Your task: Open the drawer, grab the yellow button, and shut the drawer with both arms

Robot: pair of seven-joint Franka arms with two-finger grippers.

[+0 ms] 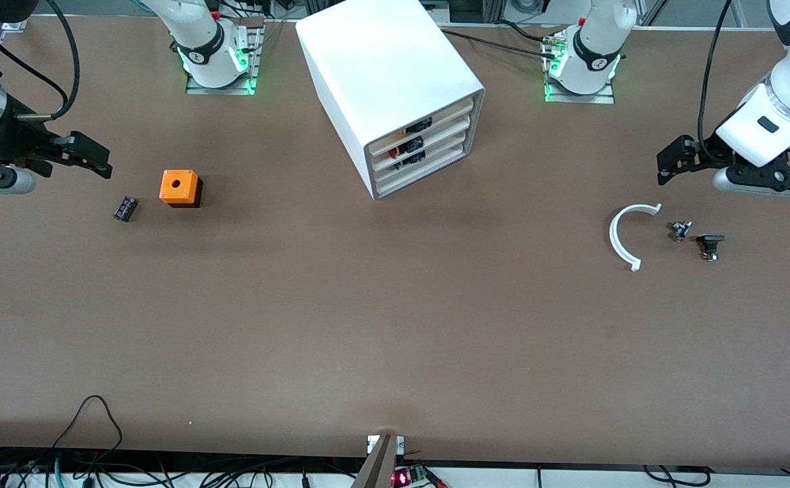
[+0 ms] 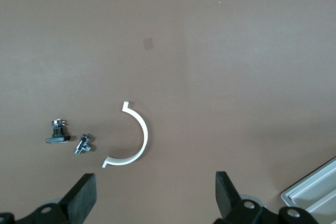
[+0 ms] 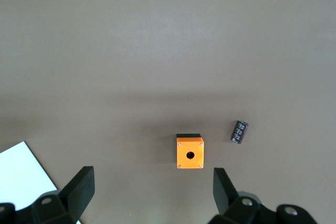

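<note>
Front view shows you nothing is done yet: the top drawer (image 1: 429,118), a shallow white tray with a cream lip, sits shut in the boxy white cabinet (image 1: 389,81), level with the two drawers under it. Opening, taking and closing all remain.

The small orange-capped button cannot be picked out; judging by the bits of colour at the drawer fronts, it may lie inside.

Toward the right arm's end from the cabinet, the right pincer (image 1: 100,157) hangs wide and empty over the desk (image 1: 395,325), near one orange cube with a round hole (image 1: 180,187) and one small black cylinder (image 1: 125,208).

Toward the left arm's end, the left pincer (image 1: 666,165) is also wide and empty, above one white curved plastic strip (image 1: 622,237) and two small metal-and-black parts (image 1: 696,237).

Count: one cabinet, three drawers, two arms.
</note>
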